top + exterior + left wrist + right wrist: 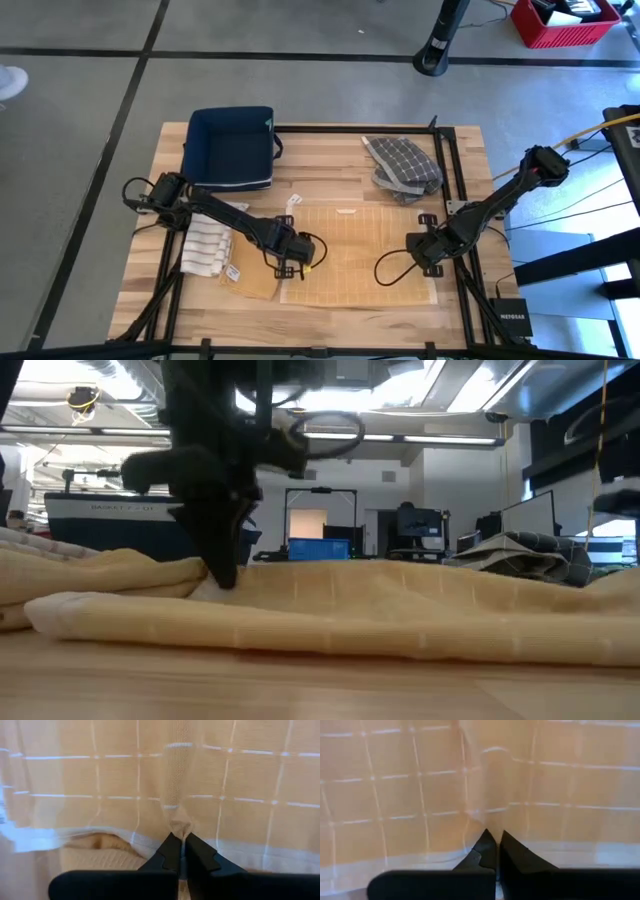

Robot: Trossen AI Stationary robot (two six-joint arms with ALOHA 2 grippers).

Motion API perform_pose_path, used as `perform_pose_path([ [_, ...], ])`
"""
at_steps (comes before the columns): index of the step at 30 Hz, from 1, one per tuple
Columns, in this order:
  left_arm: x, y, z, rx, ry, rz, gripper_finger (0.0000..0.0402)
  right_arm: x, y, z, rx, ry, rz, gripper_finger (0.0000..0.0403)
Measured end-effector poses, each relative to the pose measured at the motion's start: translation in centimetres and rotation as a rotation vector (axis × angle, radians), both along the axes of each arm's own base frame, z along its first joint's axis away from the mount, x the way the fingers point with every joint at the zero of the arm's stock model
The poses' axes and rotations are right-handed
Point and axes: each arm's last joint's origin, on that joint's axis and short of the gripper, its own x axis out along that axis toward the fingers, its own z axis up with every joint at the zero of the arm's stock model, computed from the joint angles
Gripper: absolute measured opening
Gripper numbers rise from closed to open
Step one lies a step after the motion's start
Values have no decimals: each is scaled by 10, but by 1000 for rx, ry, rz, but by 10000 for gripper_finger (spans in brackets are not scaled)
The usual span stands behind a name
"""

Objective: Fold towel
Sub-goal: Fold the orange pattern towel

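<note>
A tan towel with a white grid (355, 255) lies spread flat on the middle of the table. In the low view the towel (400, 610) is a low, rumpled band. My left gripper (290, 262) is at the towel's left edge and is shut on it; it also shows in the low view (225, 575) and the left wrist view (180, 840). My right gripper (425, 255) is shut on the towel's right edge, and the right wrist view (492, 837) shows it too. My left gripper pinches a small pucker of the towel's white-banded left edge (179, 826) between its two fingertips. It comes down from above, slanting in from the table's left. The towel still lies on the table, with a crease running from the pinch. My right gripper pinches the towel's right edge (487, 822) between its fingertips, slanting in from the table's right. A ridge of cloth rises from the pinch. The rest of the towel lies flat on the table.
A navy bin (232, 148) stands at the far left and a grey checked cloth (403, 165) lies at the far right. A white striped cloth (208, 243) and another tan cloth (250, 282) lie left of the towel. Black frame rails border the table.
</note>
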Motion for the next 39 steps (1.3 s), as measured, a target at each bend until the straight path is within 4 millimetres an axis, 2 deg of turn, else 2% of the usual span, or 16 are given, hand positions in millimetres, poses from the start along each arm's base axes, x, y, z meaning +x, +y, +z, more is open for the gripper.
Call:
perform_pose_path([
  [10,-2,-16,29,93,-28,-51,1,10,5,39,-39,-33,-26,1],
  [14,-9,-17,53,91,-98,-43,1,12,9,52,-23,-48,-46,1],
  [18,-24,-16,81,105,-161,-22,1,7,16,66,-45,-79,-40,1],
  [25,-50,-1,126,109,-254,11,1,-7,21,90,-148,-131,-85,0],
  [30,-62,13,147,133,-311,26,1,-12,18,115,-237,-202,-109,0],
  [35,-67,30,158,154,-343,64,1,-16,8,140,-338,-278,-155,0],
  [39,-67,40,157,173,-315,91,1,-19,4,146,-338,-304,-183,0],
])
